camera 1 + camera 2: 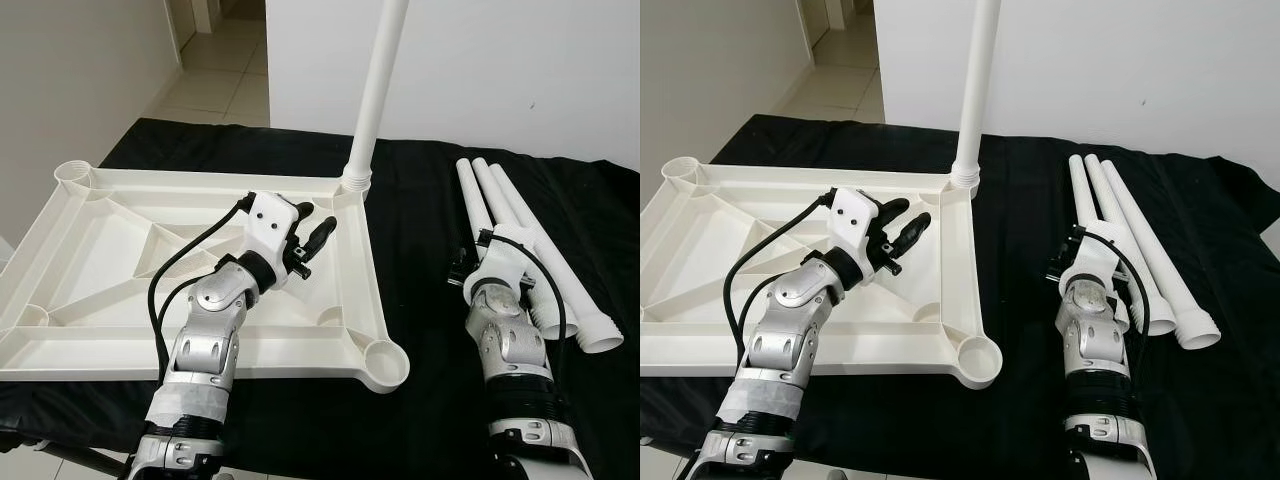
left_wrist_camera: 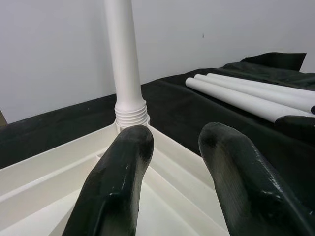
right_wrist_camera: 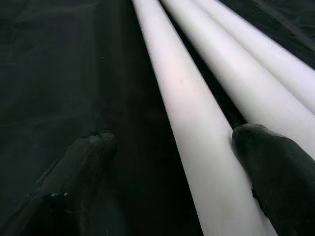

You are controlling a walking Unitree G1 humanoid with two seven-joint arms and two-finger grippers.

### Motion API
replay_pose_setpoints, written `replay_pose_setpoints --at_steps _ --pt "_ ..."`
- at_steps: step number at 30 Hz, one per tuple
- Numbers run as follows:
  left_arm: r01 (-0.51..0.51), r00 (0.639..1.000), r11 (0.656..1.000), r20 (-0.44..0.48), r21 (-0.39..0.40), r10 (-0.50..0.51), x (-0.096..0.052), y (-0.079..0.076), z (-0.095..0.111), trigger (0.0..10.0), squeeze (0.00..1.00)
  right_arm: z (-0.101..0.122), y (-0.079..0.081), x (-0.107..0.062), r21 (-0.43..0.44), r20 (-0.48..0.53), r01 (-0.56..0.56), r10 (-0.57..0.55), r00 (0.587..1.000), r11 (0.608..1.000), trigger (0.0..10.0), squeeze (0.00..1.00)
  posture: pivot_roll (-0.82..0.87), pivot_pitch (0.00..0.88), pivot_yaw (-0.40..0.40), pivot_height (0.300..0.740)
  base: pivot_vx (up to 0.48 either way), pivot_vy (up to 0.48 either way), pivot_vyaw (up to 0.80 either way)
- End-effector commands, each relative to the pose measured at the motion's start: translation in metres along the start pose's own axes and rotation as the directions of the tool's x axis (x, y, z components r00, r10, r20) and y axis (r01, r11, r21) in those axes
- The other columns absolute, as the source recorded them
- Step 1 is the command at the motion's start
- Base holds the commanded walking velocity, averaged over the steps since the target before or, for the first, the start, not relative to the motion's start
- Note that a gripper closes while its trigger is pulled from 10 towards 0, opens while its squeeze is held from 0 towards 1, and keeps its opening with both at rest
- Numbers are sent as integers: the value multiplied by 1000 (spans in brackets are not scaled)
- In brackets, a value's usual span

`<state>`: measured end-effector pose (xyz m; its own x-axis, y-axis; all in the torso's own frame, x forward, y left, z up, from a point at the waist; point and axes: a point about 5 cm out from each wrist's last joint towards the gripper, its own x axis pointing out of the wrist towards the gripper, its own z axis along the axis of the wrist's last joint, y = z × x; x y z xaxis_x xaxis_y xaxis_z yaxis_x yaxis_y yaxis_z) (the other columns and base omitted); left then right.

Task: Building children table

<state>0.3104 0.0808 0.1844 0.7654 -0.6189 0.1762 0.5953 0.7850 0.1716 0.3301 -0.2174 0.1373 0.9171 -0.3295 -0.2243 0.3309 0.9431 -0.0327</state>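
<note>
So one leg (image 1: pixel 378 90) stands at the tabletop's (image 1: pixel 60 300) one o'clock corner; three legs (image 1: pixel 530 260) wait, both grippers (image 1: pixel 318 236) (image 3: pixel 172 162) released.

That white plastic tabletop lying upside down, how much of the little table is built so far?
One white tube leg already stands in a corner socket of the upturned white plastic tabletop. Three more white legs lie on the black cloth. The right gripper is open around one; the left gripper hovers open over the tabletop. Three sockets remain.
</note>
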Motion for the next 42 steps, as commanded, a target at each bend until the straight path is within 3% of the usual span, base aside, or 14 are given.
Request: replay_pose_setpoints --at_steps 1,11,19,32,36,42 --pt "-49 999 999 6 -3 49 0 1 3 10000 0 -8 4 0 6 -73 -55 55 996 998 10000 0 -30 38 -12 740 0 0 0" --pt "-64 998 998 16 -10 64 3 4 5 10000 0 23 -16 12 -56 -110 -51 45 993 997 10000 0 -39 31 -18 740 0 0 0" --pt "-71 997 997 24 -12 71 5 5 7 10000 0 27 -12 16 -10 -211 -156 151 966 988 10000 0 -42 25 -20 740 0 0 0" --pt "-80 996 997 27 -21 80 5 6 7 10000 0 20 -15 19 -9 -273 -147 139 952 989 10000 0 -38 29 -27 740 0 0 0" --pt "-82 996 996 31 -25 82 5 5 8 10000 0 10 -26 19 35 -290 -23 32 957 999 10000 0 -36 28 -23 740 0 0 0" --pt "-79 996 996 34 -30 80 6 5 8 10000 0 2 -25 18 83 -302 -1 27 953 997 10000 0 -41 27 -18 740 0 0 0"
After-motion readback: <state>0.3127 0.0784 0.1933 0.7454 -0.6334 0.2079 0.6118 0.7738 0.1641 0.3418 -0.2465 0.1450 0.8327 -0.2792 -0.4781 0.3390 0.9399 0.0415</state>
